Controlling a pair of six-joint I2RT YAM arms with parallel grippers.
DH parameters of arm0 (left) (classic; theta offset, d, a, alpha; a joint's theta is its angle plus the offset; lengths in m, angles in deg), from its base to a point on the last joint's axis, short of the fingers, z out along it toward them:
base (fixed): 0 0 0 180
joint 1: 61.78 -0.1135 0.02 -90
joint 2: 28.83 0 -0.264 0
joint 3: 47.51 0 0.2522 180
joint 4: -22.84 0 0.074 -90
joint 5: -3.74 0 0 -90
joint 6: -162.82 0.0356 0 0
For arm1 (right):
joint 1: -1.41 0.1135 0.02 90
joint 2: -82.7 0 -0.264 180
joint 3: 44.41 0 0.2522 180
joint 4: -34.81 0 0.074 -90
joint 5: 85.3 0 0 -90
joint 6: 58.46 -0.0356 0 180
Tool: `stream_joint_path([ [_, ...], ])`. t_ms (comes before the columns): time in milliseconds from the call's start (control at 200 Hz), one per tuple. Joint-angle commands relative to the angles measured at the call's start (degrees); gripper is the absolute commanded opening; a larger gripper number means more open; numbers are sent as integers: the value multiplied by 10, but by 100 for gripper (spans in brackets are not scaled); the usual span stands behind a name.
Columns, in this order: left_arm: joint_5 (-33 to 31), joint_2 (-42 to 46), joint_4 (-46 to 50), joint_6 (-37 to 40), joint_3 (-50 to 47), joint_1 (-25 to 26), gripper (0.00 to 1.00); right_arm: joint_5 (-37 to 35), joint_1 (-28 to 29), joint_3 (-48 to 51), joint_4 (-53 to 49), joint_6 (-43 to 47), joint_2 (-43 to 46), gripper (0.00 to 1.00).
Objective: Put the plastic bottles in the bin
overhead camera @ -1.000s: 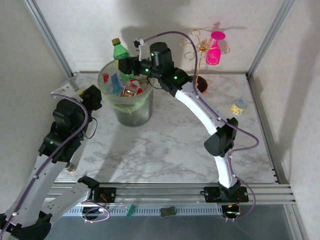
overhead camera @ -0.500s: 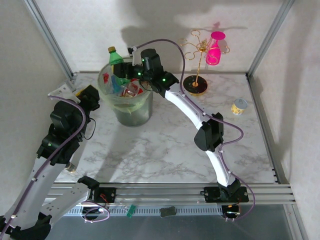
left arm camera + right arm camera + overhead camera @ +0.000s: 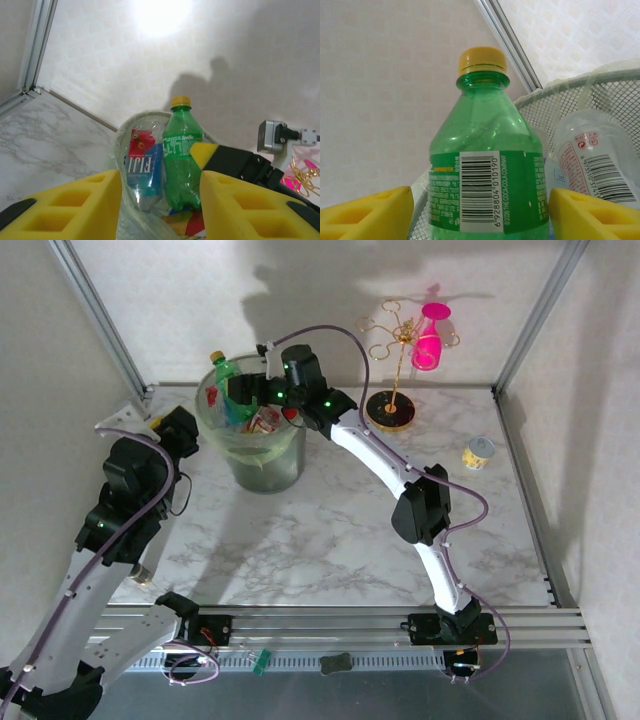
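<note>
two arms of like build. left arm (image 3: 120,510): rounded black joint housings, white links, a lilac cable (image 3: 172,480) looped along its side, and a green indicator light (image 3: 101,524) on one joint. right arm (image 3: 370,452): a curved white link between black joint blocks, a lilac cable arching over it, green lights near the wrist, and a small grey box (image 3: 272,136) with a plugged lead. each base (image 3: 445,628) is a black block on a silver slotted rail (image 3: 330,625). left gripper (image 3: 160,200): thick yellow fingers (image 3: 70,200) with rectangular recesses, black behind. right gripper (image 3: 480,215): matching yellow fingers (image 3: 365,212), also recessed.
</note>
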Motion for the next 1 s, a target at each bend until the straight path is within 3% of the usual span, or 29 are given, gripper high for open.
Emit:
stream_joint_path([
  [0,-16,-21,-12,16,29,4,48,-11,1,4,4,19,47,72],
  [235,-43,-113,-44,27,80,-5,65,-27,-6,41,13,40,103,72],
  [441,-8,-228,-62,22,151,-38,69,-38,-16,143,40,50,193,72],
  [551,55,-285,-59,2,190,-74,69,-51,-17,223,53,53,251,73],
  [671,98,-330,-81,32,228,-77,68,-49,-18,312,65,55,314,73],
  [821,72,-399,-59,45,287,-78,68,-55,-18,420,65,62,388,74],
  [991,108,-472,-66,64,323,-78,59,-89,-25,520,54,72,460,74],
])
